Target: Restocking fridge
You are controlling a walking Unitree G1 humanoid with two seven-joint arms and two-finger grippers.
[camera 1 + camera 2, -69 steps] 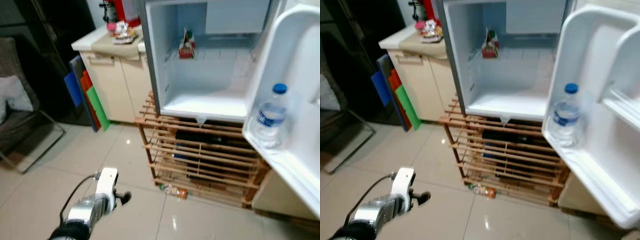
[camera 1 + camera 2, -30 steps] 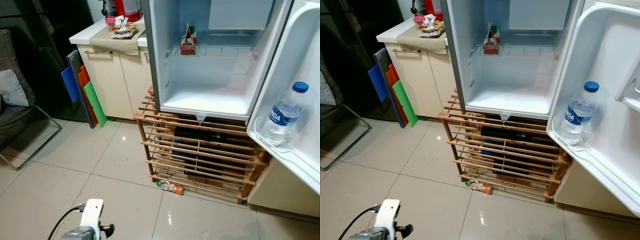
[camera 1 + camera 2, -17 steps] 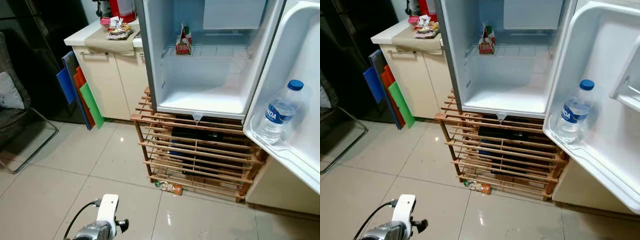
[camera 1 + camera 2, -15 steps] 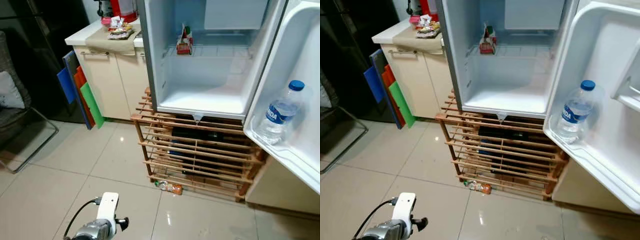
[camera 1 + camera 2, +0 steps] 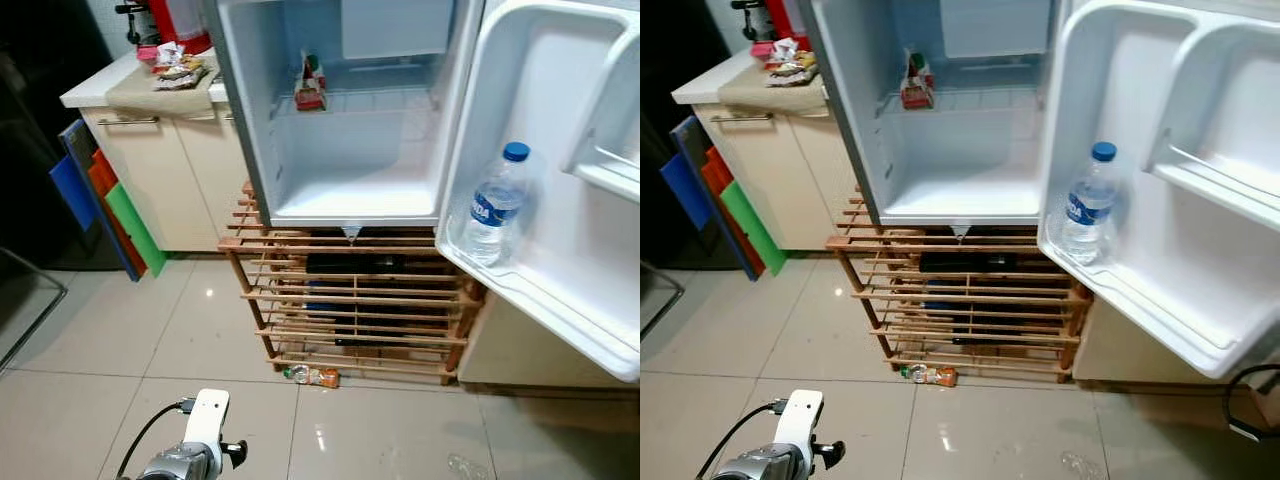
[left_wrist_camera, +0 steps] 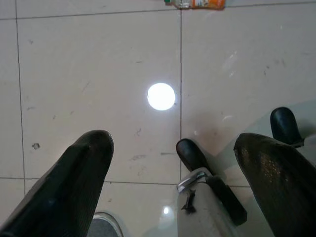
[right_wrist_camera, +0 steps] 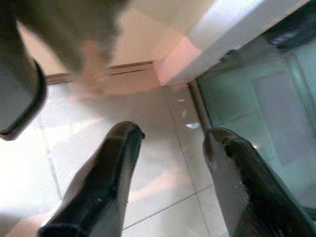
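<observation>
Small bottle (image 5: 312, 376): lies on its side on the floor tiles (image 5: 90, 340), just in front of the wooden rack (image 5: 350, 300); orange label, long axis running left to right along the rack's foot, cap end toward the left.
Bottle and left hand: the left hand (image 6: 173, 148) hangs low over the tiles, well apart from the bottle (image 6: 195, 4), which lies ahead of its fingertips.
Left hand: fingers (image 6: 81, 168) spread wide, holding nothing.
Right hand (image 7: 173, 143): fingers spread, empty, above the tiles near a pale cabinet base.
Fridge (image 5: 350, 150): open, sits on the rack; a small carton (image 5: 309, 82) on the upper shelf.
Door (image 5: 560, 200): swung open to the right; a water bottle (image 5: 492, 205) stands upright in its lower bin.
Surface (image 5: 120, 85): beside the fridge, cluttered with wrappers.
</observation>
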